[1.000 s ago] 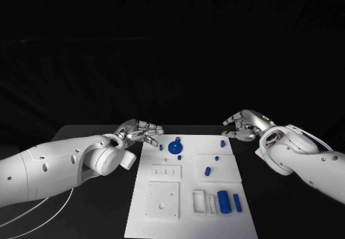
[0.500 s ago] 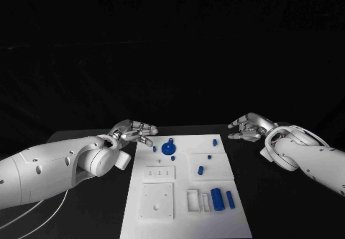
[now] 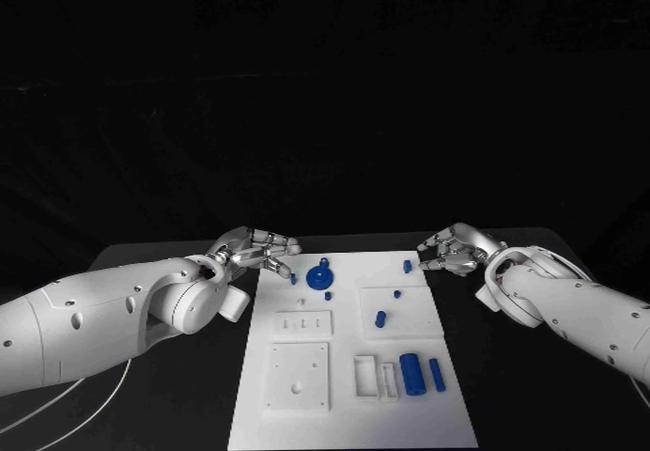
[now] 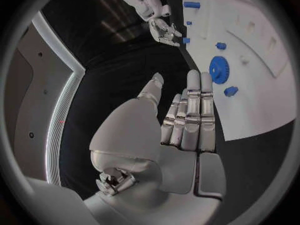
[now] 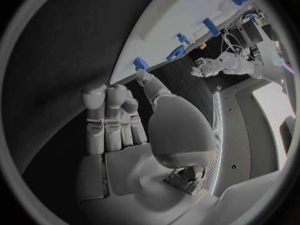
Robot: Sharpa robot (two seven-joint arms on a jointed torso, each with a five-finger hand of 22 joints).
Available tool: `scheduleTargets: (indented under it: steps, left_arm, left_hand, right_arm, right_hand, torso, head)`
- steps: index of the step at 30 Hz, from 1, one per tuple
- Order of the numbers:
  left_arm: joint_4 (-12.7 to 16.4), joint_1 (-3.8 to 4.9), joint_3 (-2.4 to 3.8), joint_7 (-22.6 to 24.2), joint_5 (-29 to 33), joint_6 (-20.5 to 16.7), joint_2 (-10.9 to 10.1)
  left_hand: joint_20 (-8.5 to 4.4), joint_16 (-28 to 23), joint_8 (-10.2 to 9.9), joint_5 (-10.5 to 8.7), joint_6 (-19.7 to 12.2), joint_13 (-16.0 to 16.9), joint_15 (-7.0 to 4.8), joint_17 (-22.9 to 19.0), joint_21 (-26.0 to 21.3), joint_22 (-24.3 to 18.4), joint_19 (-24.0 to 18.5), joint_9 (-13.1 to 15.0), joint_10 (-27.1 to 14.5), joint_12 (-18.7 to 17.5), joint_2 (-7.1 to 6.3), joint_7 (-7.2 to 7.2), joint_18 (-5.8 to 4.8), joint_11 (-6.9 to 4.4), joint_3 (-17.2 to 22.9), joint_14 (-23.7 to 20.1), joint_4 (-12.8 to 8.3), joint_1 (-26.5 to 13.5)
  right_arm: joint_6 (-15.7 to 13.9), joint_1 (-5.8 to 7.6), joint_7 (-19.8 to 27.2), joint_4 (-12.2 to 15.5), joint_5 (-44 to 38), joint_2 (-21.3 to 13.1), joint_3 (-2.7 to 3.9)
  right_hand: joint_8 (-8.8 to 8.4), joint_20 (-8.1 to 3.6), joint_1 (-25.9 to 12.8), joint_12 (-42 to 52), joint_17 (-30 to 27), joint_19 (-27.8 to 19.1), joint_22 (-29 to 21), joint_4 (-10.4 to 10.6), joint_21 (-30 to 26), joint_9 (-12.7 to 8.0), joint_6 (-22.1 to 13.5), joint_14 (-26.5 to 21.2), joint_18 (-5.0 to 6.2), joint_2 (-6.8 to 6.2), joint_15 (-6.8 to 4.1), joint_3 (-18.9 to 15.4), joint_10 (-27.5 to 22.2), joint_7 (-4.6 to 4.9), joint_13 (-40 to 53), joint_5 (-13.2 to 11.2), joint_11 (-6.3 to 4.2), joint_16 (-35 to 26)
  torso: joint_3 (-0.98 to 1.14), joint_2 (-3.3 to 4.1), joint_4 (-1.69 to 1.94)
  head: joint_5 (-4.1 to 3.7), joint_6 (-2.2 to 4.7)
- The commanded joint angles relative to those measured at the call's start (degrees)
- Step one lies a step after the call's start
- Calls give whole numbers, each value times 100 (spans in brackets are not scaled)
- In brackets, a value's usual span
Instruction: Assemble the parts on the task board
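Task board: the white task board (image 3: 407, 413) lies lengthwise in the middle of the black worktop (image 3: 162, 413).
Parts: a blue gear (image 3: 319, 277) sits near the far end; a small blue peg (image 3: 408, 267) lies by the far right corner; two blue cylinders (image 3: 410, 373) lie side by side near the close right.
Left hand: left hand (image 3: 257, 250) hovers just off the far left corner, fingers (image 4: 190, 110) straight and together, grasping nothing.
Right hand: right hand (image 3: 454, 250) hangs beside the far right corner, near the peg, fingers (image 5: 103, 115) loosely extended, empty.
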Motion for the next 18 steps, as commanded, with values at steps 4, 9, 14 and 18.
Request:
scheduleTargets:
  steps: [4, 9, 14, 18]
  left_arm:
    - [33, -2, 4, 56, -30, 94, 6]
    - [41, -2, 4, 56, -43, 100, 3]
    - [47, -3, 4, 55, -51, 105, 1]
    - [48, -3, 4, 52, -56, 108, 2]
  left_hand:
    - [-13, -27, 4, -30, 3, 8, 0, -6, -17, -7, -29, -3, -8, 21, -14, 1, 59, 1, 12, -21, 5, -15]
    - [-13, -27, 4, -30, 3, 8, 0, -6, -17, -7, -29, -3, -8, 21, -14, 1, 59, 1, 12, -21, 5, -15]
    - [-13, -32, 5, -30, 17, 8, 1, -6, -18, -9, -28, -2, -18, 22, -12, 0, 59, 3, 8, -21, -4, -7]
    - [-13, -32, 5, -30, 17, 8, 1, -6, -18, -9, -28, -2, -18, 22, -12, 0, 59, 3, 8, -21, -4, -7]
  right_arm:
    - [256, -56, 213, -93, -115, 58, 0]
    - [369, -81, 213, -113, -145, 75, -1]
    - [432, -103, 231, -115, -155, 95, -3]
    - [457, -123, 248, -123, -157, 122, -3]
  right_hand:
    - [-5, -19, -88, 45, 46, 294, 68, -151, 43, -8, 4, 31, 55, 35, -16, 36, -9, 11, 24, 42, -10, -33]
    - [-5, -19, -85, 73, 82, 297, 108, -202, 69, -7, 5, 30, 52, 54, -16, 10, 3, 10, 57, 64, -11, -23]
    - [-5, -18, -88, 79, 97, 296, 135, -233, 89, -7, 13, 31, 49, 58, -14, 9, 4, 10, 66, 77, -9, -19]
    - [-5, -18, -102, 85, 125, 297, 152, -242, 105, -7, 12, 34, 47, 55, -14, -6, 6, 6, 73, 75, -12, 5]
  torso:
    - [9, 31, 10]
    - [1, 27, 14]
    - [5, 31, 14]
    - [1, 32, 23]
  head:
    - [12, -31]
    - [-1, -61]
    - [-4, -74]
    - [-15, -86]
